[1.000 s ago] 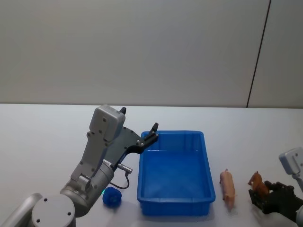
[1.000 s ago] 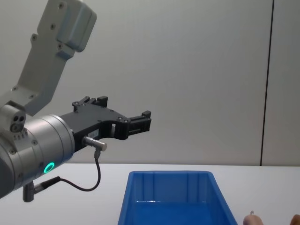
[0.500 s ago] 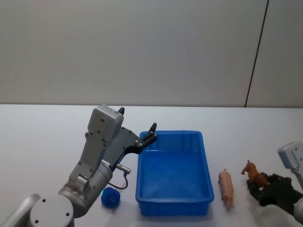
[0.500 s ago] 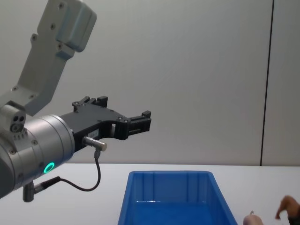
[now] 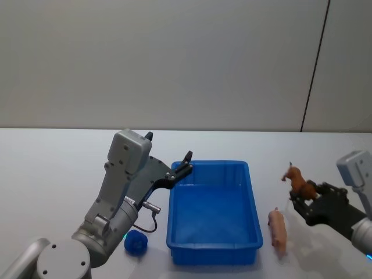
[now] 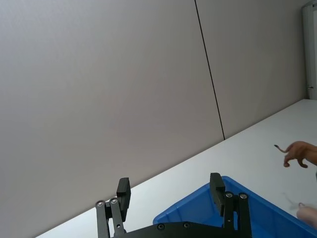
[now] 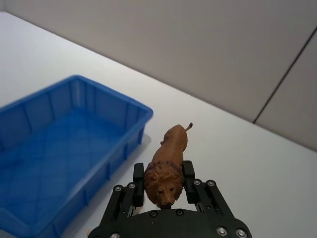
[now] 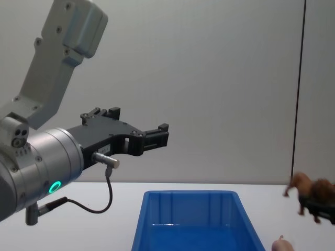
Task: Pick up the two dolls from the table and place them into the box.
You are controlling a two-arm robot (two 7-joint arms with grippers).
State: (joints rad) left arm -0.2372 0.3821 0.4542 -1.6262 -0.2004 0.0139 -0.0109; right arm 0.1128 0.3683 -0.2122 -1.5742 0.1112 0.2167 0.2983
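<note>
On the head camera I saw the right claw (image 5: 303,195) raised at the right of the frame, clenched on a brown lion figure (image 5: 295,176). The lion stuck out past the fingertips toward the upper left and was held off the tabletop (image 5: 52,174). It was right of the blue box (image 5: 253,204) and apart from its rim. My right wrist camera showed one black finger (image 7: 138,177) pressed to each side of the lion's (image 7: 167,161) maned head. Its body and tail reached out beyond the claw (image 7: 163,171), with the box (image 7: 130,105) farther off to one side.

A pink pig figure (image 5: 278,231) lay on the tabletop at the lower right, just beside the box's right wall and below the held lion in the frame. A dark blue lump (image 5: 136,242) sat on the tabletop at the lower left, near the box's front left corner and partly behind the left arm.

The left claw (image 5: 181,167) hung over the box's upper left corner. On its wrist camera its fingers (image 6: 123,190) stood well apart with nothing between them, so it was released.

From the chest camera the left claw (image 8: 157,137) sat mid-frame above the box (image 8: 191,195). The lion (image 8: 305,187) hung at the right edge, above the pig's tip (image 8: 282,243).
</note>
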